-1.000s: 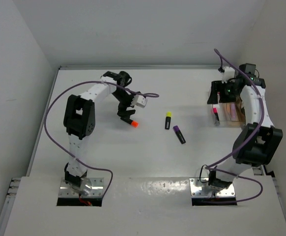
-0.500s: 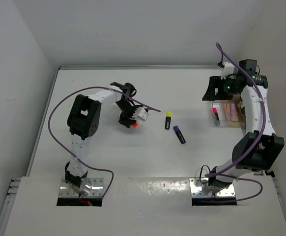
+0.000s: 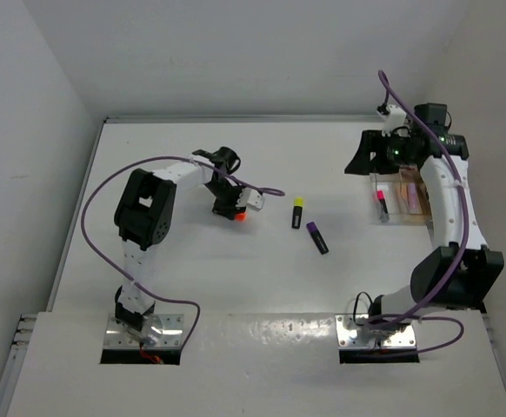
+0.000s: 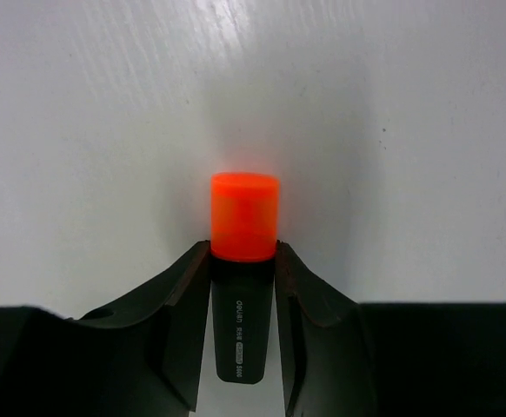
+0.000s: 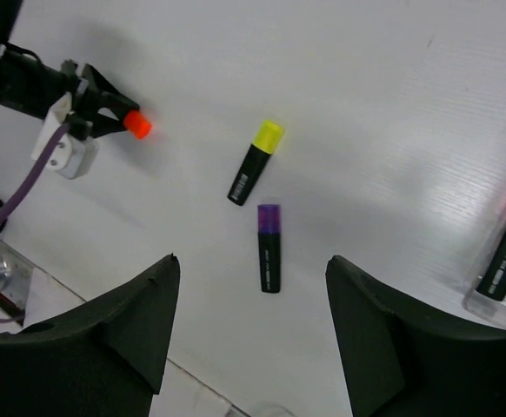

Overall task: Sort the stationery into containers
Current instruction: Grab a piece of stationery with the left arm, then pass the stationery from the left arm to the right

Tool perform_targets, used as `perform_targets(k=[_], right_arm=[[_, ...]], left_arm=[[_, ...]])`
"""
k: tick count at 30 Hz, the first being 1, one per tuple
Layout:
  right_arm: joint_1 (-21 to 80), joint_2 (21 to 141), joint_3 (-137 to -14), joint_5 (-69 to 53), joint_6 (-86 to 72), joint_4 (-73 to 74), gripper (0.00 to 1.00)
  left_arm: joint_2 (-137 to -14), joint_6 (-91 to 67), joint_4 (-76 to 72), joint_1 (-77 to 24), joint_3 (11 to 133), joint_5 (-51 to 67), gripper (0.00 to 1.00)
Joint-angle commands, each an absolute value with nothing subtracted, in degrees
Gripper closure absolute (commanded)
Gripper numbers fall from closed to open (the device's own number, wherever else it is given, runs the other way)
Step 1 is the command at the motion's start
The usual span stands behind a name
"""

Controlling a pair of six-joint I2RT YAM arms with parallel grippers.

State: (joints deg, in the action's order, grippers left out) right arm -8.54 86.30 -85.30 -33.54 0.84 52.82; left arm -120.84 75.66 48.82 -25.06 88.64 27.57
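While the left hand [image 3: 229, 207] sits low on the bench [image 3: 149, 165] at centre left of the overhead view, its two dark fingers [image 4: 183, 287] press against either side of the orange highlighter [image 4: 244, 217], clamped on the black barrel just under the cap. In the left wrist view the highlighter's long axis runs straight up the frame, cap toward the top, pointing away from the wrist, so the grip crosses its short width. The barrel is smooth black plastic with small white print; the cap is a stubby, glossy orange cylinder.

The clear tray [image 3: 390, 217], shallow and rectangular, lies at far right of the overhead view, well apart from the left hand, with a pink highlighter [image 3: 380, 201] inside. Carrying the orange one there likely means a long reach rightward. Between them, at centre, lie a yellow highlighter [image 3: 297, 211] and a purple highlighter [image 3: 316, 237], near each other but apart. The right hand [image 5: 251, 261] hangs above the tray's end of the bench, fingers wide apart and empty. The bench is matte white.
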Motion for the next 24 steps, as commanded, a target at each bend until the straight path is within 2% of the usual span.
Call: perform_targets(k=[1, 4, 6, 9, 10, 13, 18, 24], right_arm=[[-6.5, 81.3, -82.8, -37.4, -3.7, 46.3, 0.32], [-4.3, 78.8, -80.8, -37.8, -8.2, 41.3, 0.32], [-2.4, 77.4, -80.2, -37.8, -10.3, 39.3, 0.32], [-0.5, 76.4, -79.9, -37.6, -14.7, 33.8, 0.32], [1.4, 75.9, -79.8, -37.3, -17.0, 31.4, 0.32], [3.1, 75.0, -78.5, -35.8, -22.0, 27.3, 0.32], [9.6, 73.6, -77.6, -31.3, -27.3, 19.4, 0.31], [18.5, 75.3, -79.8, -23.2, -23.1, 19.5, 0.34]], left_arm=[[-116.1, 63.2, 45.5, -24.7, 90.3, 32.7, 0.88], [-110.5, 44.0, 38.8, -24.3, 93.9, 39.1, 1.0], [-105.5, 32.2, 25.3, -24.3, 89.9, 39.9, 1.0], [-92.5, 3.4, 5.4, -24.4, 79.6, 34.4, 1.0], [-93.6, -5.2, 7.5, -24.4, 82.6, 33.5, 1.0], [-96.3, -16.0, 13.8, -24.5, 90.0, 28.0, 1.0], [-93.2, -36.3, 6.2, -20.2, 86.9, 27.9, 1.0], [-94.0, -44.4, 3.3, -18.5, 87.7, 29.5, 1.0]])
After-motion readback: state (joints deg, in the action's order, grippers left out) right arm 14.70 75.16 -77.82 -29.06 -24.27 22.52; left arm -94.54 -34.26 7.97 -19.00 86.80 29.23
